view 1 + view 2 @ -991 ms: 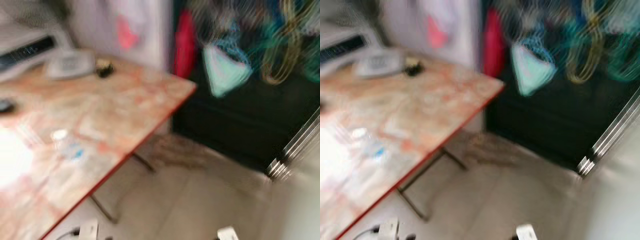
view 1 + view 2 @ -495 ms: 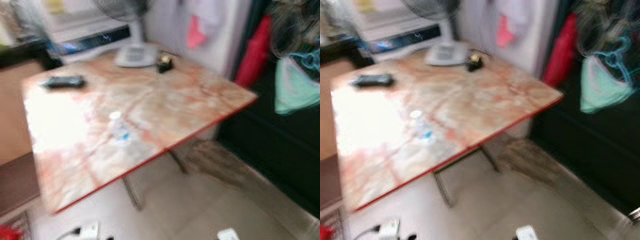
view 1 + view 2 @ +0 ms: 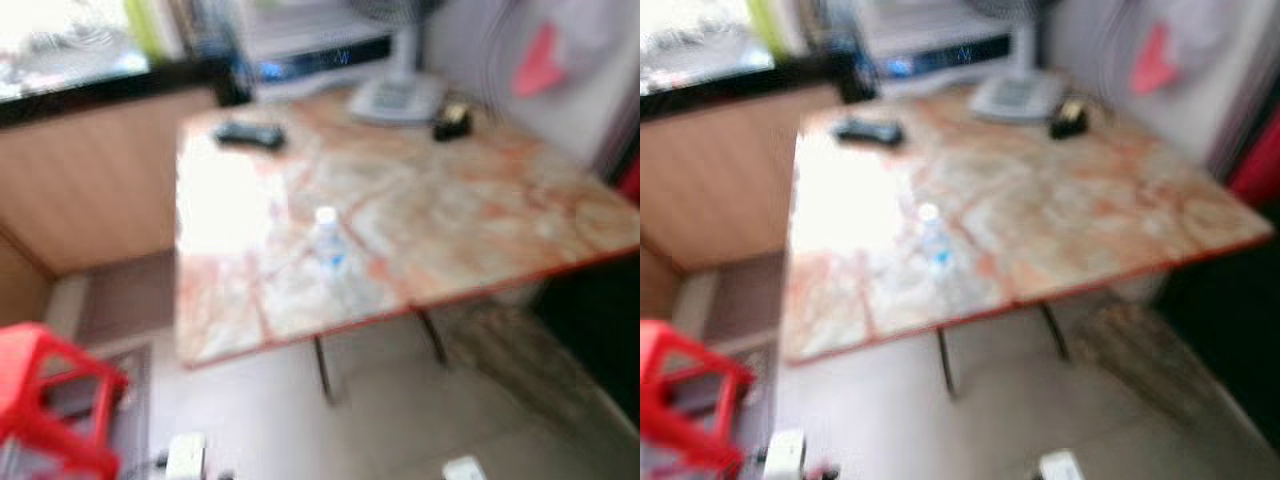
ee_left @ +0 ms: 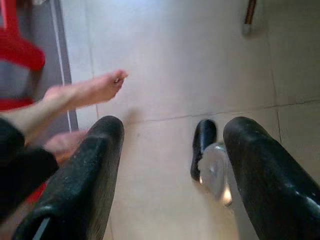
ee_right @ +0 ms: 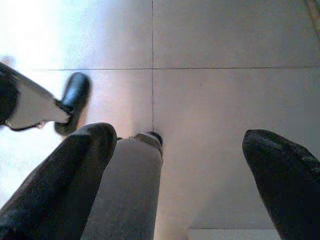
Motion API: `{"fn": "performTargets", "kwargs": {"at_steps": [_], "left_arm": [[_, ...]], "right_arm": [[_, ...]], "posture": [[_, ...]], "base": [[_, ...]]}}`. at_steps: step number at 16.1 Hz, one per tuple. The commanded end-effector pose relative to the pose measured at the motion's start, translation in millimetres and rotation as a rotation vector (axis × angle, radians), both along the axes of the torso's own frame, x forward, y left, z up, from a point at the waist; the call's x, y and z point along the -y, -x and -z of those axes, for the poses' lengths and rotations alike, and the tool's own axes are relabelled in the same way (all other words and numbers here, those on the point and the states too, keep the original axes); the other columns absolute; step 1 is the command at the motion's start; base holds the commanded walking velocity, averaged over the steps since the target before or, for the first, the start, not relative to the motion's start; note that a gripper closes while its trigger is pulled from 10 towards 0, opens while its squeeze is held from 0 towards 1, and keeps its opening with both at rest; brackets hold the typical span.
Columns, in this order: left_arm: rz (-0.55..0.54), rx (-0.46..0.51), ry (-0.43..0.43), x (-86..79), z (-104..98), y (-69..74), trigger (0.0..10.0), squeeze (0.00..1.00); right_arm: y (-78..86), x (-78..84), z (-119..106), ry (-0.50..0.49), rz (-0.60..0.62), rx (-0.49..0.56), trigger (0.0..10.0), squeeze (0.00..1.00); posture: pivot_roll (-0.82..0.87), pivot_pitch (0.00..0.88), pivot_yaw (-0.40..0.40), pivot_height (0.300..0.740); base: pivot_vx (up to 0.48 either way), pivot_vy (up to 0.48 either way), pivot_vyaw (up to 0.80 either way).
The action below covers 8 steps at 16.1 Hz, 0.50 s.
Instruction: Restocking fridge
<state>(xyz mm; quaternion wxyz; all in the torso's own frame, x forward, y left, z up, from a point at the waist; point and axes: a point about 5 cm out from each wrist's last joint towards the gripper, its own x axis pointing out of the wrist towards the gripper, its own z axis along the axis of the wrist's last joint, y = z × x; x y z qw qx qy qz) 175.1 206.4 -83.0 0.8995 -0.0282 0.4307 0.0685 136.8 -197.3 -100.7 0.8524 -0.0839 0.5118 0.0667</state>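
A small clear water bottle (image 3: 327,244) with a white cap and blue label stands upright on a marble-patterned table (image 3: 470,210) with a red edge, a little back from its front edge; the same bottle (image 3: 933,238) is blurred in the right eye view. My left gripper (image 4: 170,175) hangs open over the tiled floor, nothing between its black fingers. My right gripper (image 5: 185,185) also hangs open above the floor tiles with nothing between its fingers. Both arms are moving at my sides.
A dark remote (image 3: 250,133), a fan base (image 3: 395,98) and a small dark object (image 3: 452,122) lie at the table's far side. A red stool (image 3: 55,395) stands low left. A person's bare foot (image 4: 87,90) is on the floor near my left gripper. A wooden cabinet (image 3: 90,180) lines the wall.
The camera has swung left: the table and bottle shifted right in view, the hanging clothes left the picture, and the red stool and cabinet came in. The bottle has not moved.
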Motion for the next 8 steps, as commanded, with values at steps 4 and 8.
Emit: {"fn": "performTargets", "kwargs": {"at_steps": [4, 8], "left_arm": [[-0.012, -0.014, -0.012, -5.4, 0.9, 3.6, 10.0, 0.00], [-0.007, -0.015, -0.013, -5.1, 0.9, 3.5, 10.0, 0.00]], "right_arm": [[-0.3, -11.3, 1.4, -0.021, -0.016, -0.001, 10.0, 0.00], [1.3, -13.0, 2.2, -0.034, 0.005, -0.007, 10.0, 0.00]], "posture": [[-0.06, 0.067, 0.039, 0.740], [-0.06, 0.066, 0.040, 0.740]], "base": [[0.000, 0.000, 0.80], [0.000, 0.000, 0.00]]}}
